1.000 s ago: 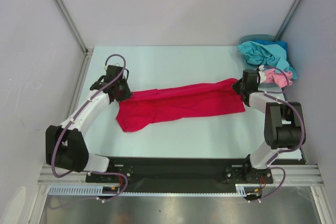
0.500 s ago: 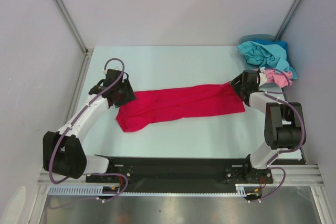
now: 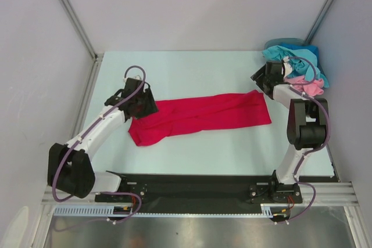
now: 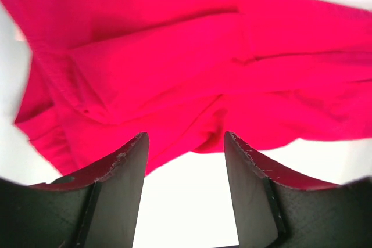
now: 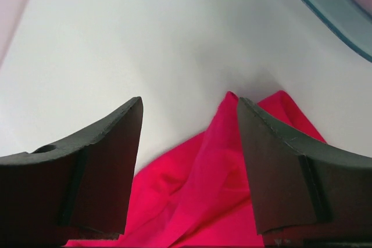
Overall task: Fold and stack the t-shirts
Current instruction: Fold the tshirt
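The crimson t-shirt [image 3: 203, 117] lies on the table as a long, creased band running from left to right. At its left end my left gripper [image 3: 145, 107] hovers open; in the left wrist view the t-shirt [image 4: 174, 68] fills the area beyond the gripper [image 4: 185, 140], with bare table between the fingertips. Just above the band's right corner, my right gripper [image 3: 259, 81] is also open. The right wrist view shows that corner of the t-shirt [image 5: 215, 184] lying loose under the gripper [image 5: 189, 108]. A teal t-shirt [image 3: 293, 59] and a pink one [image 3: 309, 86] are heaped at the far right.
A blue-grey basket [image 3: 285, 43] holds the teal and pink heap in the far right corner, and its rim [image 5: 325, 10] shows in the right wrist view. White walls with metal posts enclose the table on three sides. The arm bases sit along the near edge.
Both grippers opened and let go of the crimson t-shirt's ends. The right gripper drew back toward the basket, the left shifted slightly right, and the cloth settled flat.
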Robot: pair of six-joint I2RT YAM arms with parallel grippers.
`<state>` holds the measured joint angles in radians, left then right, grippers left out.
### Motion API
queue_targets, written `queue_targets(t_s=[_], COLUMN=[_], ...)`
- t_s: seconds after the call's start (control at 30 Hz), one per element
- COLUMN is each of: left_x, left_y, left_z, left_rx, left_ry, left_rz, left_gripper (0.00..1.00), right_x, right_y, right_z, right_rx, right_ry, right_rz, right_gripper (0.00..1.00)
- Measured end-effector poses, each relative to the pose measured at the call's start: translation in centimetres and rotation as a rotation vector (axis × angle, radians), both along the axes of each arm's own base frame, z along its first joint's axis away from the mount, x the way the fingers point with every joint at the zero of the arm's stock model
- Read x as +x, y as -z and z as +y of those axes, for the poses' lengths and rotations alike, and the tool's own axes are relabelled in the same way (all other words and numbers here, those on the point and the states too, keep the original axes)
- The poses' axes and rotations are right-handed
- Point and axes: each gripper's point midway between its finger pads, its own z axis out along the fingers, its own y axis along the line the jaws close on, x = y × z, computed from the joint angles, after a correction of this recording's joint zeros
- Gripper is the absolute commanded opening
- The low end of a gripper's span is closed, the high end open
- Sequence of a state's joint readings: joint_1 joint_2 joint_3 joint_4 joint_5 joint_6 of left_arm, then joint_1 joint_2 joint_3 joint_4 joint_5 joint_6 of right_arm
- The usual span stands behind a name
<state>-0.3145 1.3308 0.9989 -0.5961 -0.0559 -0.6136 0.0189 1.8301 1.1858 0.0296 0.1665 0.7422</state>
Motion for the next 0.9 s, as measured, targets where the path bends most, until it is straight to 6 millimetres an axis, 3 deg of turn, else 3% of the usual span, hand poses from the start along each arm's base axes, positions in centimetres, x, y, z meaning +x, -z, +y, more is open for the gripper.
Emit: queue_targets(t_s=[0.27,0.5,0.6,0.63,0.73,0.83,0.9], left_x=[-1.6,-2.1,-2.0,-2.0,-1.9,-1.9,-2.0], left_y=[1.8,3.0,2.9,2.9,2.9,2.9,2.9], left_z=[-5.0,-7.1,-7.2,-7.2,-7.2,-7.2,-7.3], left_rx=[-0.037,-0.038,-0.036,-0.035,-0.034,-0.031,-0.028], left_ry=[0.115,0.159,0.158,0.157,0.158,0.158,0.159], left_rz=[0.020,0.040,0.032,0.031,0.029,0.027,0.026], left_gripper=[0.59,0.58,0.58,0.59,0.58,0.58,0.58], right_x=[-1.8,-2.2,-2.2,-2.2,-2.3,-2.3,-2.3], right_y=[5.0,5.4,5.4,5.5,5.6,5.6,5.6], right_z=[0.2,0.2,0.2,0.3,0.4,0.5,0.5], right_rx=[0.001,0.009,0.011,0.012,0.016,0.021,0.024], right_ry=[-0.009,-0.016,-0.019,-0.019,-0.022,-0.023,-0.022], right_rz=[0.165,0.186,0.187,0.187,0.191,0.190,0.190], right_gripper=[0.70,0.62,0.47,0.35,0.13,0.00,0.00])
